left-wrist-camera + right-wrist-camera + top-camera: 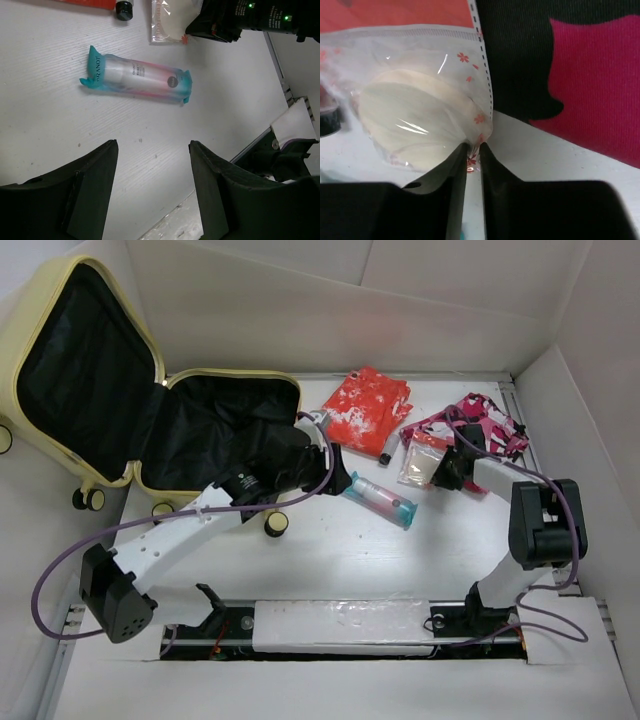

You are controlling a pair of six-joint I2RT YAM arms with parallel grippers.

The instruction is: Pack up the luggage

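Tightly, right jaws on clear packet (420,115)

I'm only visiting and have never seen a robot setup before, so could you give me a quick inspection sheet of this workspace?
Surface: white table, no spills seen.
Job's things: luggage lies open, black lining showing, nothing seen packed; teal-pink tube, orange packet, pink patterned cloth, black-capped bottle and clear pouch lie outside on the table.
Clutter: nothing seen.
Grippers: left gripper open, near the tube; right gripper shut on the clear pouch's edge.
Cables: purple cable loops along each arm.
Surroundings: white walls.
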